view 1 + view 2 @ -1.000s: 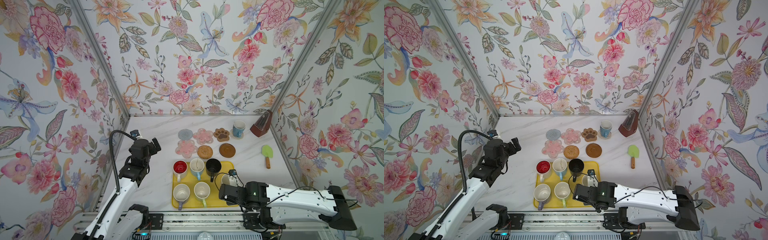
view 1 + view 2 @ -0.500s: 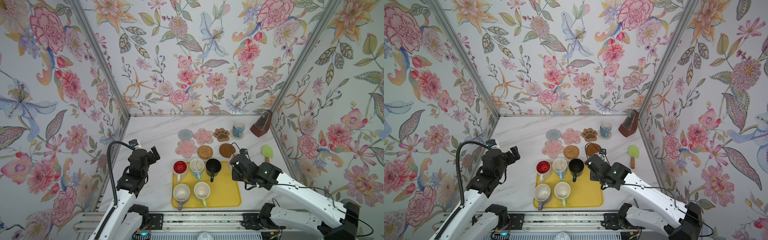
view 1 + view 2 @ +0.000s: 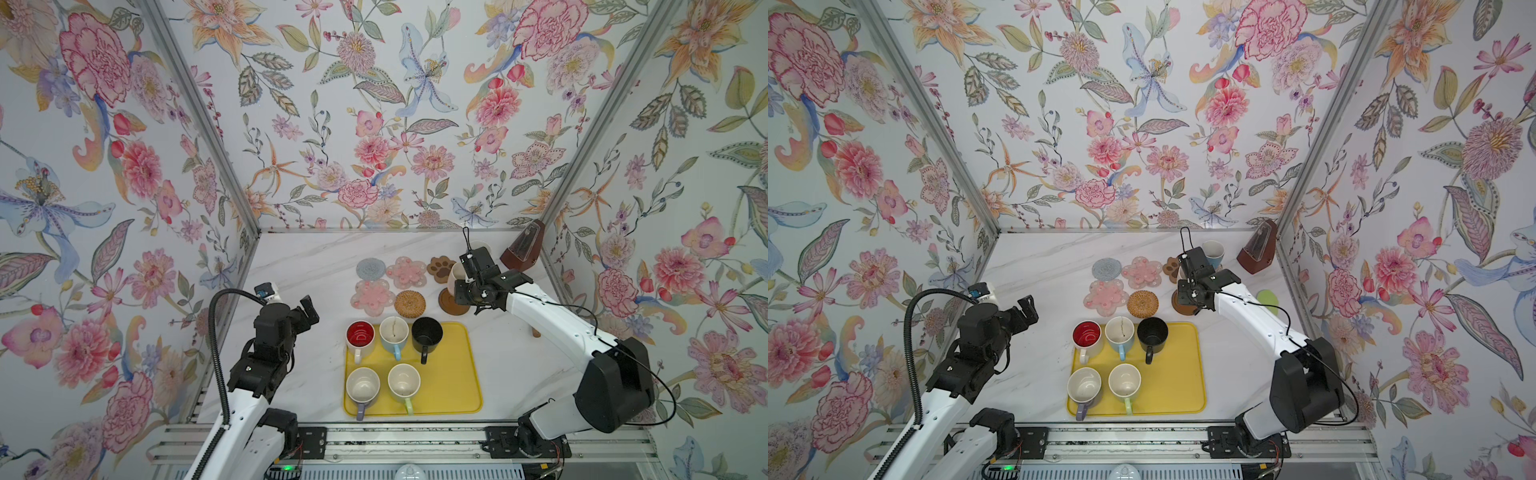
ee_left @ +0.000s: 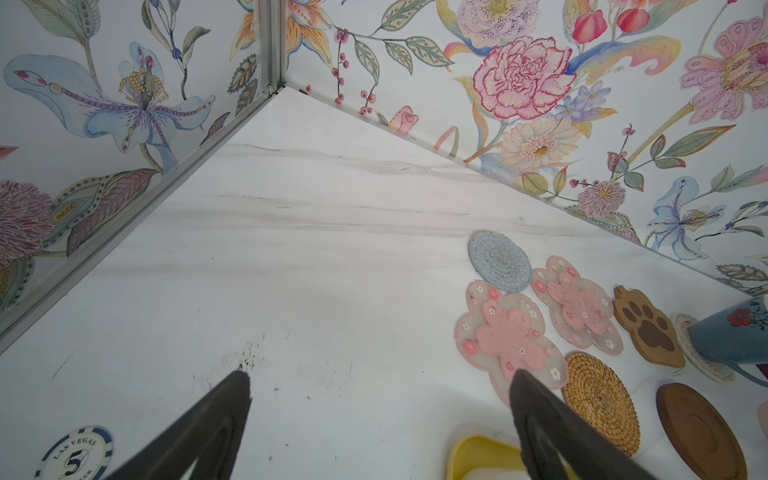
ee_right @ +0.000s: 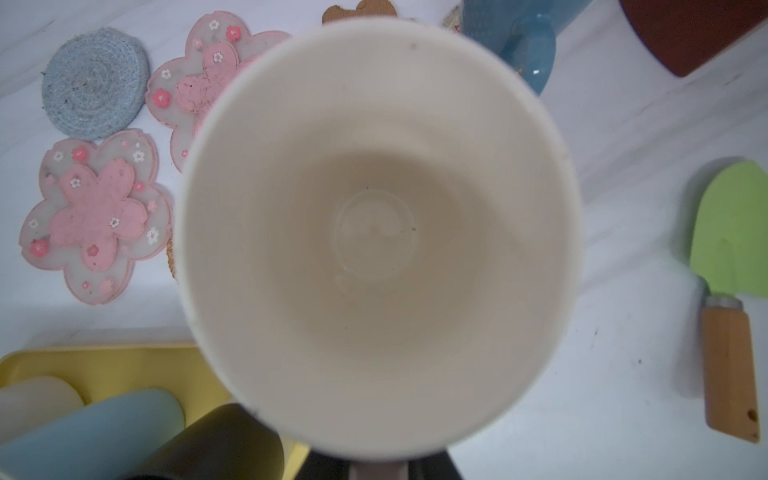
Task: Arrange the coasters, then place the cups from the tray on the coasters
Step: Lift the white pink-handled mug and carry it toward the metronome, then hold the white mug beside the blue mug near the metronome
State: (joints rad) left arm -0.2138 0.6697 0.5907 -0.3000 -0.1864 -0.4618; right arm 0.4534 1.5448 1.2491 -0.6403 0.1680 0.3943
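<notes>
My right gripper point(image 3: 462, 286) is shut on a pink cup point(image 5: 374, 232) with a cream inside. It holds the cup upright over the dark-brown wooden disc point(image 3: 451, 304); contact cannot be told. The cup hides the fingers in the right wrist view. The grey round point(image 3: 371, 269), two pink flower point(image 3: 406, 272), paw point(image 3: 441, 268) and rattan point(image 3: 409, 303) coasters lie behind the yellow tray point(image 3: 455, 374). The tray holds the red-inside point(image 3: 360, 334), light blue point(image 3: 394, 330), black point(image 3: 427, 332), purple point(image 3: 363, 384) and green point(image 3: 404, 380) cups. A blue cup point(image 3: 1213, 251) stands on a beige coaster point(image 4: 702, 365). My left gripper point(image 3: 309, 309) hangs open left of the tray.
A brown metronome point(image 3: 523, 249) stands in the back right corner. A green spatula point(image 5: 731, 228) with a wooden handle lies right of the coasters. A poker chip point(image 4: 75, 453) lies near the left wall. Flowered walls close in three sides.
My right arm carried the cup from the tray's front right corner back to above the dark wooden disc. My left arm shifted slightly and stayed open.
</notes>
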